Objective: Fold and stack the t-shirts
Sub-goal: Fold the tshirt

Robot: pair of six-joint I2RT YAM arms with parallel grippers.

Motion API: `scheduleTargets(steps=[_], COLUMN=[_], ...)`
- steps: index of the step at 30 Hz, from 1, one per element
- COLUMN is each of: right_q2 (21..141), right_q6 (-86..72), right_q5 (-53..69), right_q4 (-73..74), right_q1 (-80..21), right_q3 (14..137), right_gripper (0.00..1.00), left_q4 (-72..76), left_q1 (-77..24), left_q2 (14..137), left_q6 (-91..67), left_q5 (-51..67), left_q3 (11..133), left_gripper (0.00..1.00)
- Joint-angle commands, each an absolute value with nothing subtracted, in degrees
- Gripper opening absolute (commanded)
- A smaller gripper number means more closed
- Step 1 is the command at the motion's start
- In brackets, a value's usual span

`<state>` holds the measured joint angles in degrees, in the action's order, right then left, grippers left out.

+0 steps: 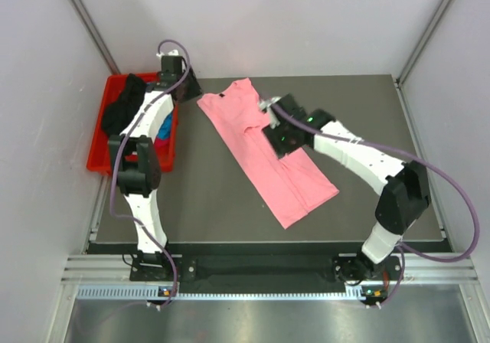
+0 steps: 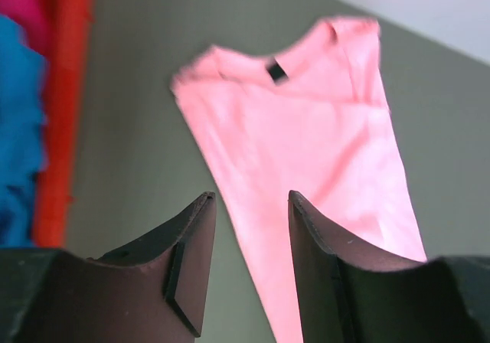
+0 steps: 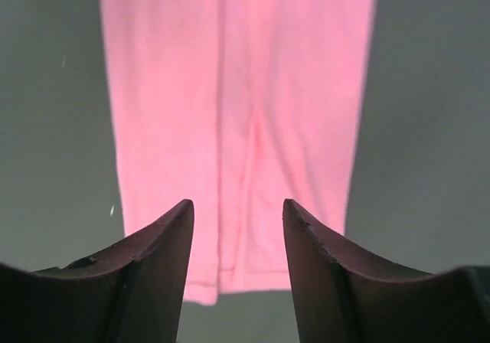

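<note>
I see the dark grey table carrying the light pink t-shirt, laid flat as a long diagonal strip across its middle, and the red bin at its far-left corner.

A: Where can you pass?
B: Bare desk lies open near and left of the pink t-shirt, and in the far right corner.
A: What blocks you?
B: The red bin at the left edge, and the right arm reaching over the shirt's middle.

A robot lab cell: white panel walls, aluminium rail, dark table.
</note>
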<state>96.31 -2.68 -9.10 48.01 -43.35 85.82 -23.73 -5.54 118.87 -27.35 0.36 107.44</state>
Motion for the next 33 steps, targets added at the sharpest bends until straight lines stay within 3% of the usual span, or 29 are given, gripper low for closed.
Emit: scheduleTargets(steps=[1,7,12,22,28,31,33], right_q2=[97.46,108.16,117.94,118.38,124.44,129.7,133.05], right_q6=[-4.48,-2.99,-3.07,1.23,-11.41,-17.91,-23.63], right_q5=[-1.78,9.84,12.66,18.27,22.06,21.71,22.93], right_q4=[39.75,31.65,36.72,30.24,13.23,8.8,7.83], right_q1=[-35.79,-27.08,-21.98,-16.96,-17.23,-17.58,-17.49], right_q3=[92.45,101.41,111.79,101.86,104.06,108.0,113.36], right_gripper=[0.5,0.48,0.46,0.5,0.54,0.63,0.64], left_q4=[-19.28,-18.02,-23.2,-26.46,-23.47,-23.99,-23.82], left_q1=[-6.94,-6.94,-6.94,-6.86,-6.33,-6.07,-5.54], left_q2=[115.67,120.31,124.45,132.71,134.12,134.65,134.3], left_q6=[-28.21,-31.99,-33.13,-32.52,-33.92,-33.84,-33.84], left_q5=[10.17,16.44,6.44,-2.72,-1.06,-0.88,-0.62], left_q3=[100.82,100.46,104.5,113.03,112.67,113.29,113.03], left_gripper=[0.47,0.47,0.47,0.48,0.49,0.49,0.49])
